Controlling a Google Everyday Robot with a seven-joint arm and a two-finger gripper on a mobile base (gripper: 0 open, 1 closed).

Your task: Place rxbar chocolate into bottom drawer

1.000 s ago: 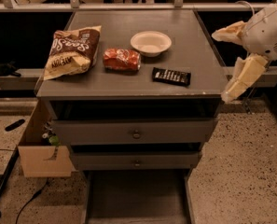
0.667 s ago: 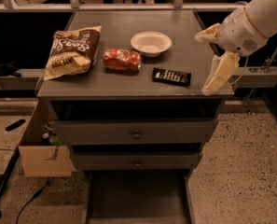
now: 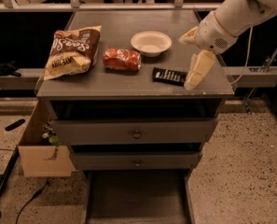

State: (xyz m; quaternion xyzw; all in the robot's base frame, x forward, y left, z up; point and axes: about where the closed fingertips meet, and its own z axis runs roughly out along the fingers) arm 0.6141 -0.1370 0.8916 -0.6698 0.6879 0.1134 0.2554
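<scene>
The rxbar chocolate (image 3: 169,76), a small flat black bar with white lettering, lies on the grey cabinet top near its front right edge. My gripper (image 3: 191,56) hangs over the right side of the top, just right of the bar and apart from it. It is open and empty, with one cream finger (image 3: 197,70) pointing down beside the bar's right end. The bottom drawer (image 3: 137,197) is pulled out at the foot of the cabinet, its flat grey floor showing.
A brown-and-cream chip bag (image 3: 73,52), a red soda can (image 3: 122,59) and a white bowl (image 3: 151,42) lie on the cabinet top (image 3: 128,85). Two shut grey drawers with round knobs (image 3: 136,135) are above the open one. A cardboard box (image 3: 41,146) stands at the left.
My gripper and arm have moved left from beyond the cabinet's right edge to over the top, and now sit close beside the rxbar. The objects have not moved.
</scene>
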